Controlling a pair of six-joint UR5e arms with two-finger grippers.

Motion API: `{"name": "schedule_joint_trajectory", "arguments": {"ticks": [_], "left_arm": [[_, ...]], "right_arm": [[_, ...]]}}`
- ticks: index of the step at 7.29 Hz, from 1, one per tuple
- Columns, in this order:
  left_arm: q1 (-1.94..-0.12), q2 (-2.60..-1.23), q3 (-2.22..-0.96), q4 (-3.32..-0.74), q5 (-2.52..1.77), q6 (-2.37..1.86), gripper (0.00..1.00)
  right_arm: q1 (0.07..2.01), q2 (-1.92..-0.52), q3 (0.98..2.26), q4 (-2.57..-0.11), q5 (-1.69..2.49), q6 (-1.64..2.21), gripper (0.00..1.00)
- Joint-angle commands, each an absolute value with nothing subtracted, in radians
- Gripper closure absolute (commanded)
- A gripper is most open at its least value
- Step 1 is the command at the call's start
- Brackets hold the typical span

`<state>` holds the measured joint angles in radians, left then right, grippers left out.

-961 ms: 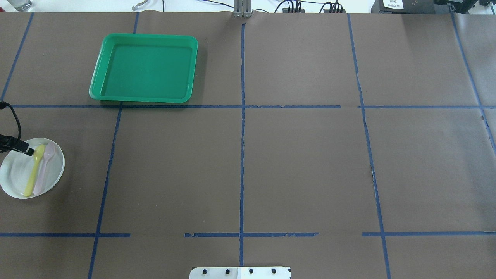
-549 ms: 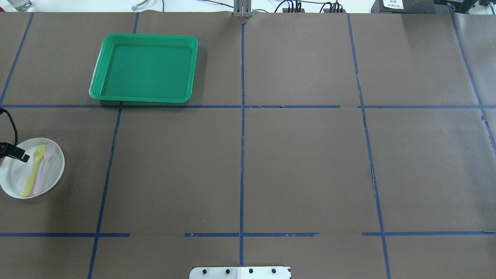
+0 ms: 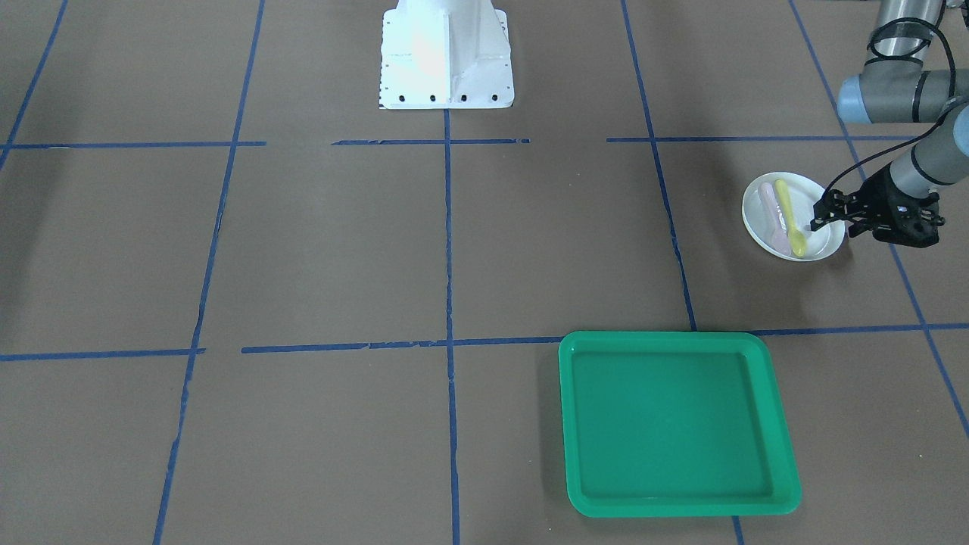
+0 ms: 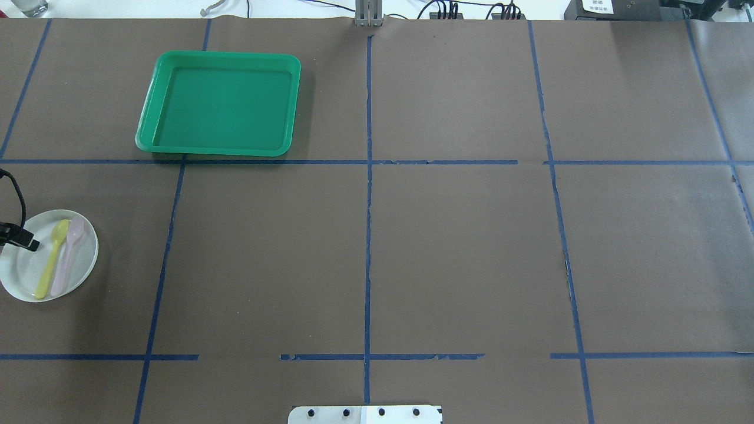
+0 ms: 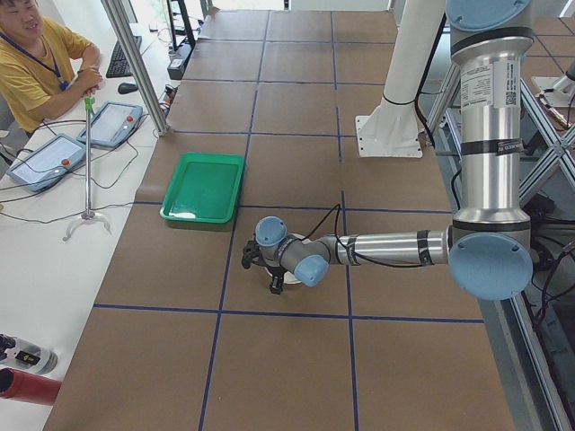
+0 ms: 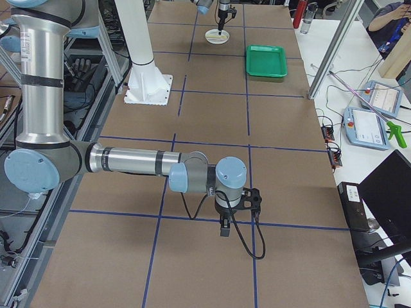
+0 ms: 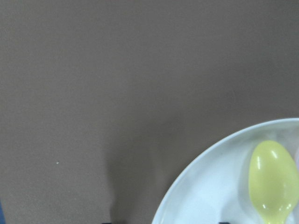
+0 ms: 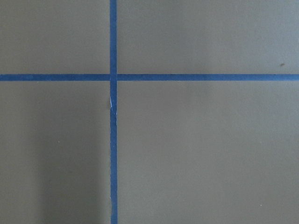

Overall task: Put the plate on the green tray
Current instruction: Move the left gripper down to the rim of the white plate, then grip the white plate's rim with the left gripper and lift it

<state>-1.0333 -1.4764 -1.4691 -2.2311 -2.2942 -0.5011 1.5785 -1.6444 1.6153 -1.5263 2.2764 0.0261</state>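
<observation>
**A:** Where was the plate (image 4: 22, 274)?

**B:** It sat on the table (image 4: 459, 253), near the end on the robot's left and well apart from the tray (image 4: 221, 106), which lay farther out from the robot. A yellow spoon (image 4: 52, 259) and a pink spoon (image 4: 66, 259) lay side by side on the plate.

**A:** And the left gripper (image 3: 833, 227)?

**B:** It was low at the plate's outer rim, with its jaws parted and gripping nothing. One finger (image 4: 27, 241) reached in over the plate near the yellow spoon's bowl, and the other seemed to sit just outside the rim. I couldn't tell whether either touched the plate.

**A:** The right gripper (image 6: 224, 230)?

**B:** It pointed down over the table's far end, above a crossing of blue tape lines (image 8: 112, 77). Only the side camera caught it, with its jaws wide apart.
</observation>
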Motion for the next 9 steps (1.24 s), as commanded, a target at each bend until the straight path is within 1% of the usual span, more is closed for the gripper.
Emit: {"name": "schedule_joint_trajectory", "arguments": {"ticks": [1,3,5,9], "left_arm": [[-1.032,-1.476,-1.471,-2.229,-2.299,-0.503,1.00],[-1.034,-1.474,-1.476,-2.227,-2.301,-0.508,1.00],[-1.045,-1.468,-1.522,-2.221,-2.303,-0.509,1.00],[-1.052,-1.456,-1.526,-2.223,-2.304,-0.502,1.00]], "right_arm": [[1.578,-1.644,1.615,-1.526,2.276,0.026,0.00],[1.578,-1.644,1.615,-1.526,2.276,0.026,0.00],[1.578,-1.644,1.615,-1.526,2.276,0.026,0.00],[1.578,-1.644,1.615,-1.526,2.276,0.026,0.00]]}}
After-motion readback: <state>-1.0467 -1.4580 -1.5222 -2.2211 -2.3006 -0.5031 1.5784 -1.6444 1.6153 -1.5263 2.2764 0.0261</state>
